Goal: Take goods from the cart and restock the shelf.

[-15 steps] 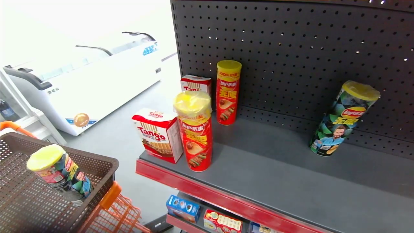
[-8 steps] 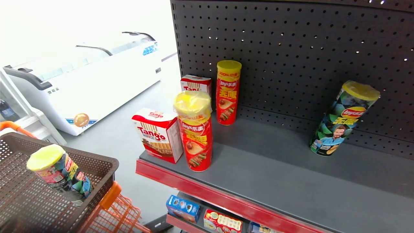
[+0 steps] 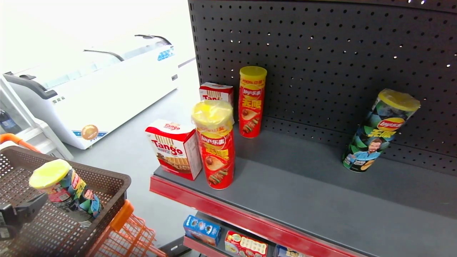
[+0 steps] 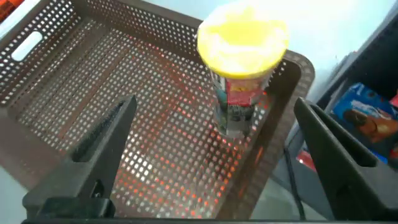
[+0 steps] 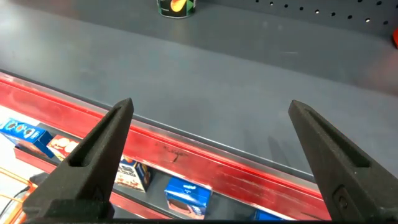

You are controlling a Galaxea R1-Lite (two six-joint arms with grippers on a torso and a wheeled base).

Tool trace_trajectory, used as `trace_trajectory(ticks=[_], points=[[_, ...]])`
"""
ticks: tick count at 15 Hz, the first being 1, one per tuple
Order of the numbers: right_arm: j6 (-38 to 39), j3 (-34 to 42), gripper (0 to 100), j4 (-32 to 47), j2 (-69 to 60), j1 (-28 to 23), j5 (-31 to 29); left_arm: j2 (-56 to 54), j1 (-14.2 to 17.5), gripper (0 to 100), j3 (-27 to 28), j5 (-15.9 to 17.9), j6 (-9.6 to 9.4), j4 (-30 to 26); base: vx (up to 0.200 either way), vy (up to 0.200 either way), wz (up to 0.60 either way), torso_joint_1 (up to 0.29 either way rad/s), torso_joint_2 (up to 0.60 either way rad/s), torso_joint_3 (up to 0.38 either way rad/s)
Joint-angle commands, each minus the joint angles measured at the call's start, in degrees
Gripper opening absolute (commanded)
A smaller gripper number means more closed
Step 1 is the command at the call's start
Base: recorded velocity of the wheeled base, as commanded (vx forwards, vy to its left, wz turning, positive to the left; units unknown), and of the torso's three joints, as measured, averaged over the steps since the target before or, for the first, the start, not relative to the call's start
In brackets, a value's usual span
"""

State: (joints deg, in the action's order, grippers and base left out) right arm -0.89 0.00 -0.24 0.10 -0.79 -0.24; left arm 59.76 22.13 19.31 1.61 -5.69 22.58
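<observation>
A chip can with a yellow lid (image 3: 62, 189) stands upright in the cart's brown mesh basket (image 3: 107, 178), near its corner closest to the shelf. My left gripper (image 3: 25, 210) is at the basket's near side, just left of the can. In the left wrist view the left gripper (image 4: 214, 104) is open above the basket, with the can (image 4: 239, 68) ahead between the fingers and untouched. My right gripper (image 5: 210, 107) is open and holds nothing, over the grey shelf (image 5: 249, 68) near its red front edge.
On the shelf (image 3: 303, 192) stand two red chip cans (image 3: 216, 150) and two wafer boxes (image 3: 175, 150) at the left. A dark green can (image 3: 378, 132) stands in front of the pegboard at the right. A white freezer (image 3: 96, 89) is behind the cart, and a lower shelf (image 3: 201, 228) holds packets.
My left gripper has come into the head view at the bottom left, beside the can in the basket. Nothing on the shelf has moved.
</observation>
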Motion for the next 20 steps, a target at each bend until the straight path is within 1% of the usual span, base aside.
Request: trace_trajectory(ticks=[1, 2, 3, 4, 5, 6, 7, 8, 10, 11, 13, 16, 19, 20], points=[[0.0, 0.0, 100, 0.0, 0.1, 0.0, 0.0, 14.8, -1.4, 100, -11.1, 0.9, 2.09, 17.9, 0.000, 0.000, 0.00, 0.000, 0.00, 0.000], [0.0, 0.0, 100, 0.0, 0.1, 0.0, 0.0, 18.7, -1.6, 100, -13.0, 1.5, 3.50, 24.7, 0.000, 0.000, 0.00, 0.000, 0.00, 0.000], [0.0, 0.0, 100, 0.0, 0.1, 0.0, 0.0, 22.6, -1.7, 100, -13.2, 1.7, 4.55, 30.2, 0.000, 0.000, 0.00, 0.000, 0.00, 0.000], [0.0, 0.0, 100, 0.0, 0.1, 0.0, 0.0, 24.5, -1.9, 100, -13.2, 2.0, 4.99, 32.2, 0.000, 0.000, 0.00, 0.000, 0.00, 0.000], [0.0, 0.0, 100, 0.0, 0.1, 0.0, 0.0, 28.7, -1.6, 100, -12.6, 1.9, 5.17, 35.7, 0.000, 0.000, 0.00, 0.000, 0.00, 0.000], [0.0, 0.0, 100, 0.0, 0.1, 0.0, 0.0, 28.8, -1.6, 100, -12.5, 1.9, 5.17, 35.9, 0.000, 0.000, 0.00, 0.000, 0.00, 0.000], [0.0, 0.0, 100, 0.0, 0.1, 0.0, 0.0, 33.4, -1.9, 100, -12.5, 2.0, 5.17, 41.3, 0.000, 0.000, 0.00, 0.000, 0.00, 0.000], [0.0, 0.0, 100, 0.0, 0.1, 0.0, 0.0, 35.4, -2.2, 100, -12.5, 2.0, 5.34, 43.4, 0.000, 0.000, 0.00, 0.000, 0.00, 0.000], [0.0, 0.0, 100, 0.0, 0.1, 0.0, 0.0, 38.2, -2.4, 100, -12.5, 2.0, 5.34, 46.6, 0.000, 0.000, 0.00, 0.000, 0.00, 0.000], [0.0, 0.0, 100, 0.0, 0.1, 0.0, 0.0, 40.3, -2.4, 100, -12.5, 1.9, 5.43, 49.5, 0.000, 0.000, 0.00, 0.000, 0.00, 0.000], [0.0, 0.0, 100, 0.0, 0.1, 0.0, 0.0, 42.9, -2.4, 100, -12.3, 2.0, 5.87, 52.3, 0.000, 0.000, 0.00, 0.000, 0.00, 0.000], [0.0, 0.0, 100, 0.0, 0.1, 0.0, 0.0, 45.0, -2.9, 100, -12.0, 2.0, 5.96, 54.8, 0.000, 0.000, 0.00, 0.000, 0.00, 0.000], [0.0, 0.0, 100, 0.0, 0.1, 0.0, 0.0, 46.1, -3.0, 100, -10.9, 1.9, 6.04, 55.4, 0.000, 0.000, 0.00, 0.000, 0.00, 0.000], [0.0, 0.0, 100, 0.0, 0.1, 0.0, 0.0, 46.1, -3.3, 0, -9.6, 2.0, 5.78, 54.6, 0.000, 0.000, 0.00, 0.000, 0.00, 0.000]])
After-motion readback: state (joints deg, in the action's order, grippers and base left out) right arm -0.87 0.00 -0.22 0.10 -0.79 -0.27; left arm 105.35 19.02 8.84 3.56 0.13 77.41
